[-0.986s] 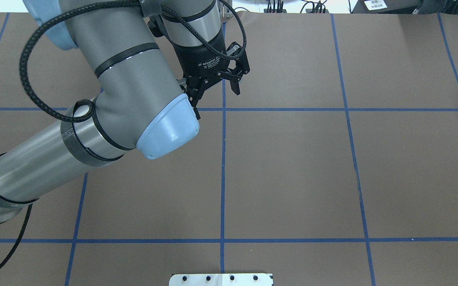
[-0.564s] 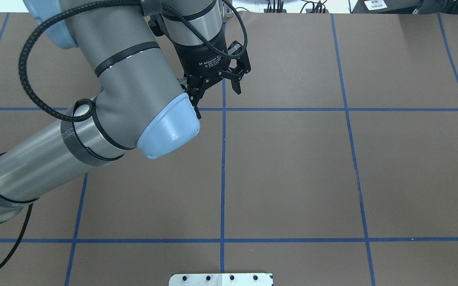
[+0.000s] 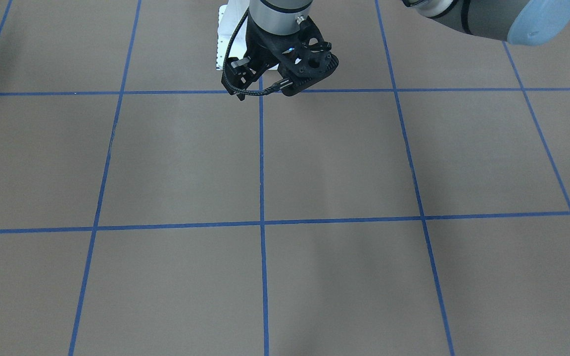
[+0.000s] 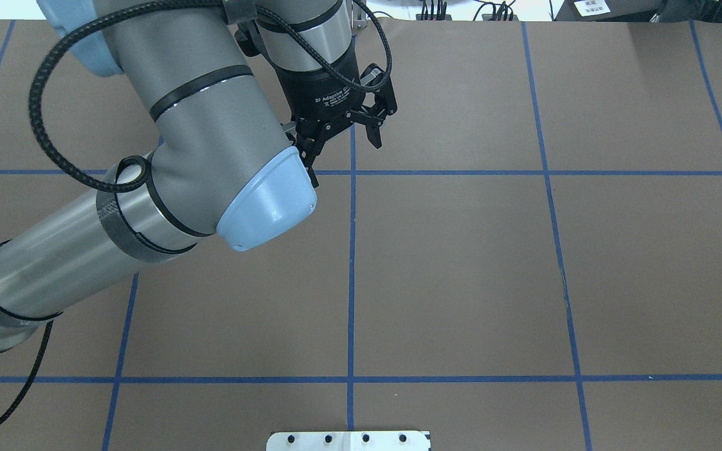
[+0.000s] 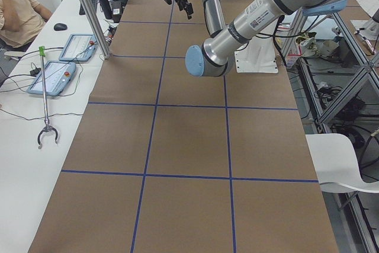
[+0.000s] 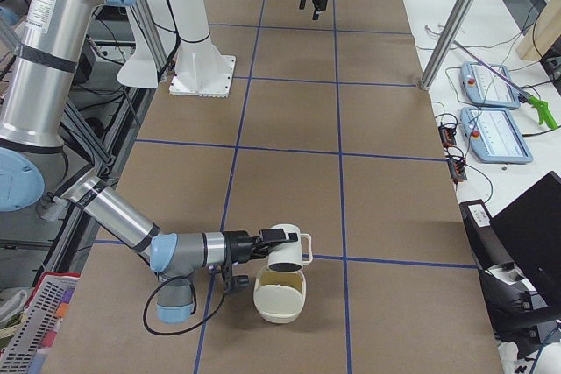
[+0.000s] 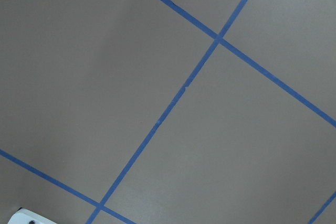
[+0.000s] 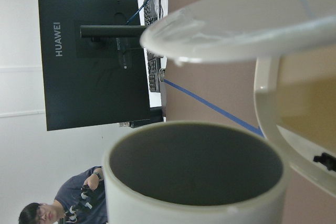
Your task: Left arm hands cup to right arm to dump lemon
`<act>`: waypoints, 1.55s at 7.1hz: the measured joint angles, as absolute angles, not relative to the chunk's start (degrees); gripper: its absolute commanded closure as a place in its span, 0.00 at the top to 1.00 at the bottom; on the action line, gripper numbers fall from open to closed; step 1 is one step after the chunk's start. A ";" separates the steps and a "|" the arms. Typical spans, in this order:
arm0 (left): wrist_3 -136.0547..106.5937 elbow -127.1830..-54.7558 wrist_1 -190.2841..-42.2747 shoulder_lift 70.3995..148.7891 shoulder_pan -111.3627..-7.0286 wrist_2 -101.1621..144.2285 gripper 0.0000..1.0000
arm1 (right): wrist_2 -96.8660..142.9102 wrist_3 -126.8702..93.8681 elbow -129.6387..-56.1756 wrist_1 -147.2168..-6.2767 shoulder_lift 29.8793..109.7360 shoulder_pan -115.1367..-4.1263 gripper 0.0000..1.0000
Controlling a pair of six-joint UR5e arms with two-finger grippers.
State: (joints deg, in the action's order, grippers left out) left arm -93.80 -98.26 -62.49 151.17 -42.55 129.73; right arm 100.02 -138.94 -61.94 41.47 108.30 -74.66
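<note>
My left gripper (image 4: 345,156) hangs open and empty over the far middle of the brown table, with its fingers spread; it also shows in the front-facing view (image 3: 265,84) and, small, in the exterior left view (image 5: 182,1). The cup (image 6: 285,251) shows only at the table's right end. It sits at the tip of my right gripper (image 6: 263,247), tipped over a white handled bowl (image 6: 280,299). The right gripper is closed on the cup. In the right wrist view the cup (image 8: 194,171) shows an empty grey inside. No lemon is visible.
The white arm base plate (image 4: 348,440) sits at the near table edge. Control pendants (image 6: 495,120) and a black monitor (image 8: 94,51) lie beyond the table's far side. An operator (image 5: 18,10) sits there. A red crate (image 6: 35,321) stands beside the right arm.
The left gripper has not moved and stays open. Nothing in the overhead view has moved.
</note>
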 measured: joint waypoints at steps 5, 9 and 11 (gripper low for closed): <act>-93.79 -98.24 -62.49 151.20 -42.98 128.82 1.00 | 99.97 -157.54 -56.99 47.94 106.58 -75.79 0.13; -93.59 -98.26 -62.08 152.05 -43.85 126.14 1.00 | 99.91 -169.82 -56.06 50.06 106.25 -76.40 0.14; -93.34 -98.29 -60.94 153.15 -43.99 124.89 1.00 | 99.97 -175.22 -56.04 50.09 105.61 -77.68 0.14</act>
